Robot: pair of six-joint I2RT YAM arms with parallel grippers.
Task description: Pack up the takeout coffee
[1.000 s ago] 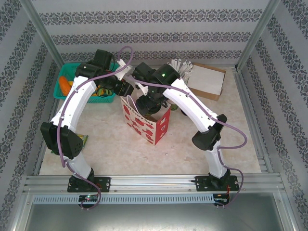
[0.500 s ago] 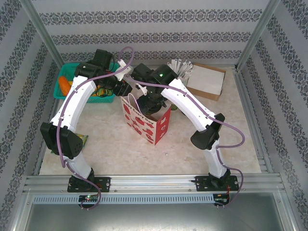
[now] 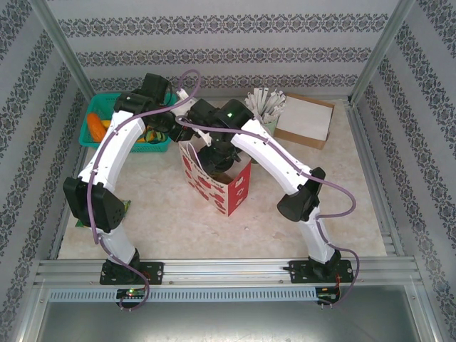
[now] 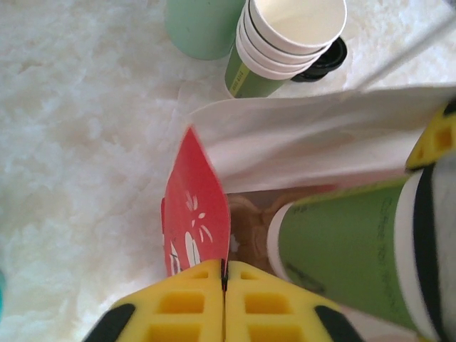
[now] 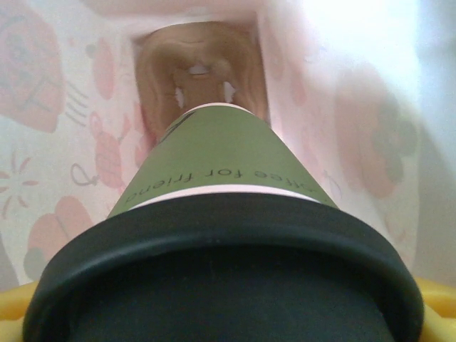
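The takeout coffee (image 5: 214,178), a green cup with a cream rim and black lid (image 5: 221,285), hangs inside the red-patterned gift bag (image 3: 226,187). My right gripper (image 3: 218,152) is shut on it, with a yellow fingertip (image 5: 436,293) showing beside the lid. The cup's base is above the bag's brown floor (image 5: 199,68). In the left wrist view the cup's green side (image 4: 349,249) shows within the bag mouth. My left gripper (image 4: 224,285) is shut on the bag's red rim flap (image 4: 196,206) at the bag's far-left corner.
Stacked lidless paper cups (image 4: 285,39), a loose black lid (image 4: 326,60) and a pale green container (image 4: 203,25) stand just behind the bag. A green basket (image 3: 95,121) sits back left. A cardboard box (image 3: 306,121) and a holder of white sticks (image 3: 265,105) sit back right.
My left gripper has closed onto the bag's rim. The right arm has shifted slightly left and lowered the coffee deeper into the bag.
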